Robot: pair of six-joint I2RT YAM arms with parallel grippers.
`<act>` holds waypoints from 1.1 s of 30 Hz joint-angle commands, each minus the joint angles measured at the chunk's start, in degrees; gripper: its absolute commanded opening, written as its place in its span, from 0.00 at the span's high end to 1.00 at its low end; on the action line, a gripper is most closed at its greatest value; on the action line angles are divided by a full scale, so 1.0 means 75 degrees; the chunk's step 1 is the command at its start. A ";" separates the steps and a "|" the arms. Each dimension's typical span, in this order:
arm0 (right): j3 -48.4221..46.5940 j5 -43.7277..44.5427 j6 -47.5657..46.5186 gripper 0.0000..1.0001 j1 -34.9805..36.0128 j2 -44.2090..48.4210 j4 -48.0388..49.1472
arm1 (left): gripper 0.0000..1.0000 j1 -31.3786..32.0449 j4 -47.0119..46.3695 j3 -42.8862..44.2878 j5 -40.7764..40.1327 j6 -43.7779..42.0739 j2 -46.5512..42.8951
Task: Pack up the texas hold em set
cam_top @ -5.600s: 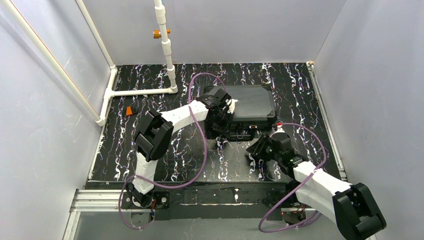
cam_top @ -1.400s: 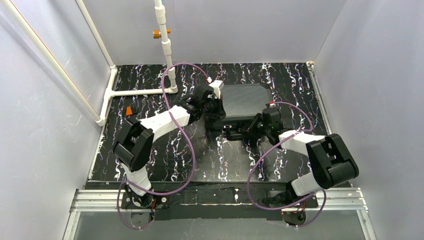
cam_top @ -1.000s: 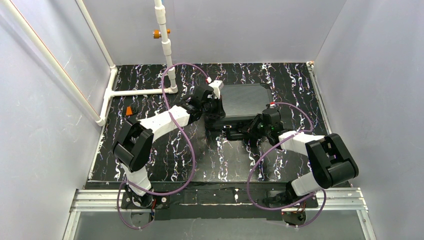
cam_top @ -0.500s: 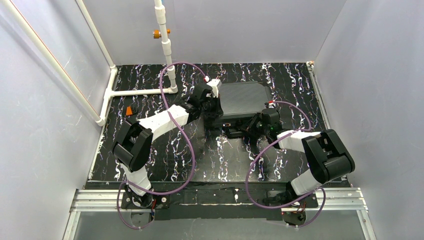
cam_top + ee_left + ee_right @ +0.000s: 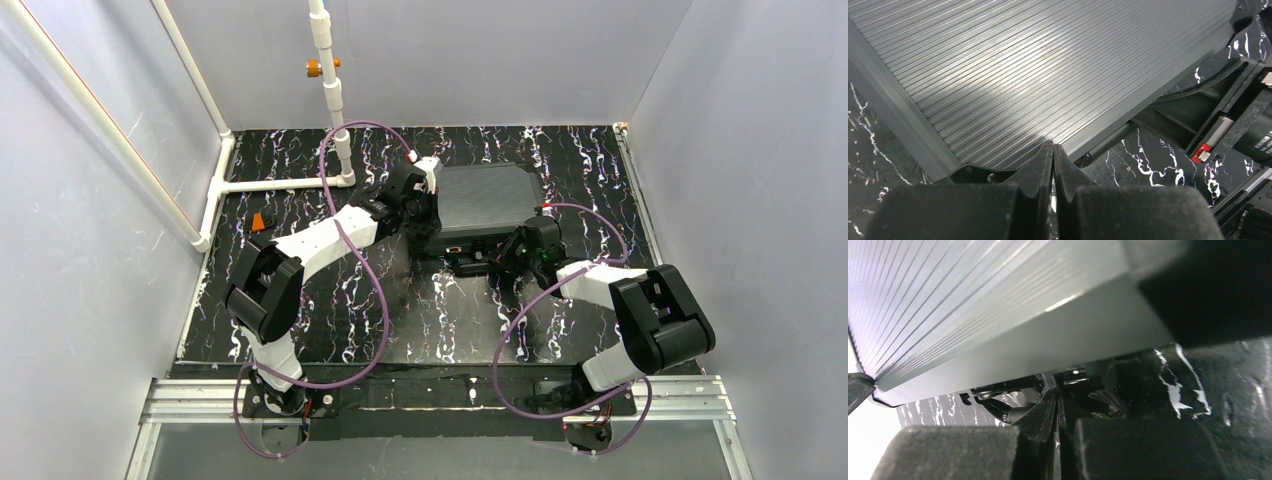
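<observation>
Arms: your left arm (image 5: 320, 232) and right arm (image 5: 585, 283) wear white shells with bulky black joint housings (image 5: 262, 290).
Cables: a purple cable (image 5: 385, 300) loops along each.
Pincers: your left pincer (image 5: 1053, 147) and right pincer (image 5: 1056, 399) have matte black fingers.

Ribbed lid of the black rectangular case (image 5: 1023, 65) shows a soft sheen, grey metal by the look. Around it, the black white-veined tabletop (image 5: 1168, 160) gleams faintly. Left gripper (image 5: 1053, 146) fingers: matt black.
</observation>
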State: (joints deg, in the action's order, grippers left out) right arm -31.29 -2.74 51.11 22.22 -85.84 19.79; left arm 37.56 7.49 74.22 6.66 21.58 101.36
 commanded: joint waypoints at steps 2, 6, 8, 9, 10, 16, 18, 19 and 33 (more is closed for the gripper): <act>-0.0316 0.0951 -0.0248 0.89 -0.0150 0.0417 -0.1148 | 0.99 0.0125 0.2243 0.0074 0.0118 -0.0135 -0.0143; -0.0524 0.0972 -0.0421 0.89 -0.0150 0.0732 -0.1527 | 0.90 0.0123 0.2484 0.0426 0.0030 -0.0188 -0.0265; -0.0591 0.0975 -0.0488 0.89 -0.0150 0.0893 -0.1704 | 0.84 0.0122 0.2562 0.0550 0.0012 -0.0206 -0.0383; -0.0615 0.0975 -0.0499 0.89 -0.0150 0.0996 -0.1782 | 0.80 0.0124 0.2599 0.0588 0.0001 -0.0215 -0.0475; -0.0631 0.0975 -0.0509 0.88 -0.0150 0.1093 -0.1854 | 0.73 0.0125 0.2613 0.0594 0.0034 -0.0241 -0.0568; -0.0758 0.0993 -0.0668 0.88 -0.0156 0.1790 -0.2334 | 0.49 0.0118 0.2596 0.0433 0.0038 -0.0403 -0.1421; -0.0808 0.1004 -0.0739 0.88 -0.0150 0.2080 -0.2507 | 0.46 0.0121 0.2658 0.0387 -0.0004 -0.0416 -0.1730; -0.0856 0.1036 -0.0769 0.88 -0.0150 0.2297 -0.2614 | 0.44 0.0120 0.2693 0.0365 -0.0018 -0.0426 -0.1877; -0.2243 0.1468 -0.1826 0.68 -0.0151 0.4297 -0.4038 | 0.27 0.0115 0.3341 0.0283 -0.0383 -0.0348 -0.3732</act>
State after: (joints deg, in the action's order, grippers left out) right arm -42.81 7.05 41.30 21.34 -56.95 -7.75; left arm 38.48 29.17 77.01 5.74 19.29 78.65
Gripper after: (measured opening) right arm 0.274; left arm 0.710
